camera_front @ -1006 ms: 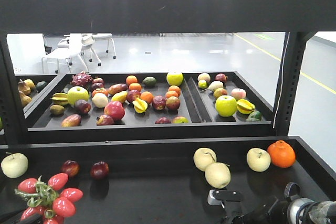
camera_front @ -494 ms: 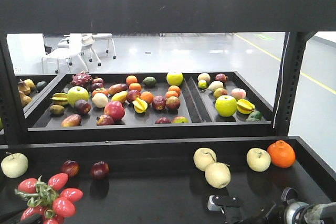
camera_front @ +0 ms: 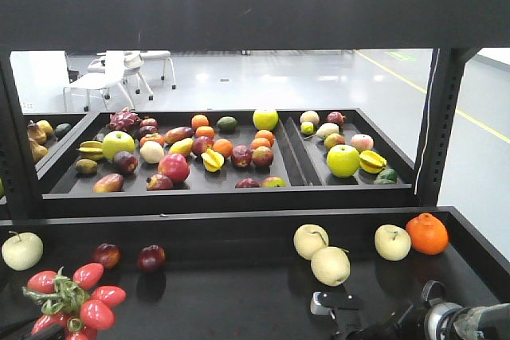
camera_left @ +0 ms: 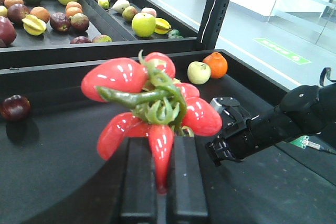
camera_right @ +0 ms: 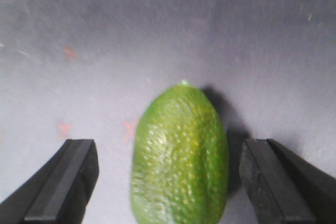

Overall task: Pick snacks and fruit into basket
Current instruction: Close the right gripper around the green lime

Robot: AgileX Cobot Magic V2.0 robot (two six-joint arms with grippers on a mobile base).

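the right gripper [camera_right: 168,182] is spread wide and grips nothing. the green fruit [camera_right: 179,145], oval and pebbled, lies on the dark tray floor [camera_right: 105,35] between its fingers [camera_right: 65,179]. there is a wider gap on one side of the fruit and a thin one on the other. ahead of the gripper in that view the floor is bare all the way up.

to the gripper's left, across an open stretch of the near tray [camera_front: 239,300], the left gripper [camera_left: 160,182] points at a red bunch [camera_left: 152,103] with a green stalk. its jaws are nearly together and one red lobe dips into the slit; i cannot tell whether it is pinched.

just beyond the right gripper sit two pale fruits [camera_front: 330,265]. a pale apple [camera_front: 392,242] and an orange fruit [camera_front: 427,233] lie farther to its right, near the tray's right rim. two dark red fruits [camera_front: 151,258] sit far to its left, against the tray's rear wall.

past that wall, well beyond the gripper, the back trays [camera_front: 295,166] hold many mixed fruits. a black post [camera_front: 434,125] stands at their right edge.
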